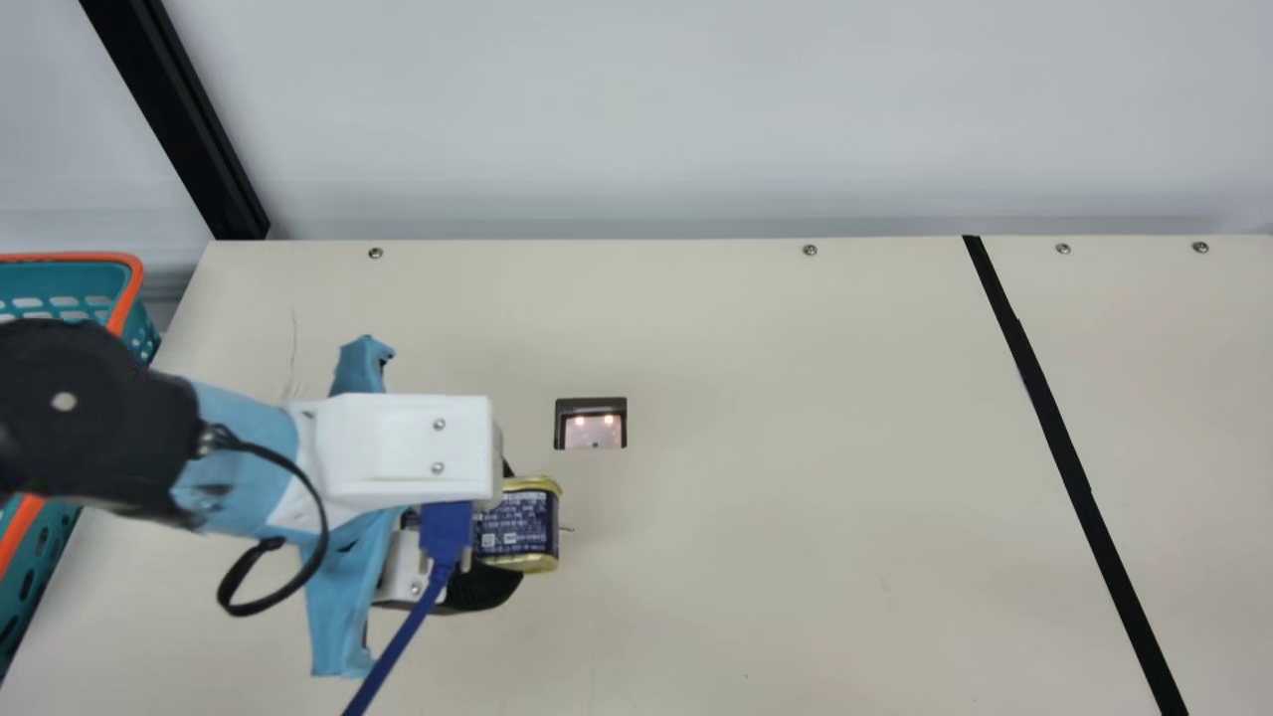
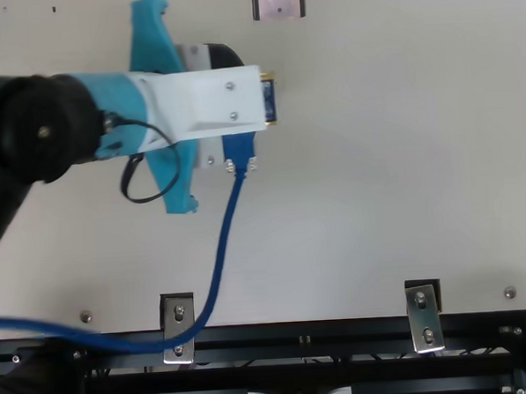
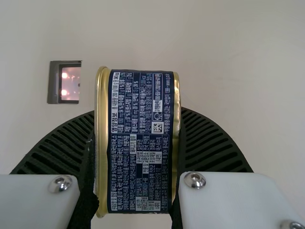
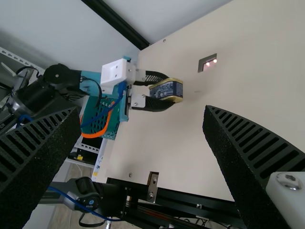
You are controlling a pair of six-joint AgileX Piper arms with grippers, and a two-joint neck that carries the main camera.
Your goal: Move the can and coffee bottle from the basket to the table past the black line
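Black left hand (image 1: 511, 527) pointed rightward over table (image 1: 796, 447), pinching the can (image 3: 140, 143), right hand (image 4: 140, 110) spread

A black post (image 1: 179, 119) rises beside a pale wall (image 1: 696, 109), screws (image 1: 811, 250) line up near it, a dark-framed panel (image 1: 594, 435) shows two lights, and metal brackets (image 2: 176, 329) overlap a black rail (image 2: 271, 345).

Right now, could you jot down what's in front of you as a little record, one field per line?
held item: dark blue can with gold rims
left gripper: closed on the can, over the cream table
right gripper: open, holding nothing
basket: teal, orange rim, at the main view's left
black line: on the table, toward the main view's right
progress: can out of the basket, not yet past the line
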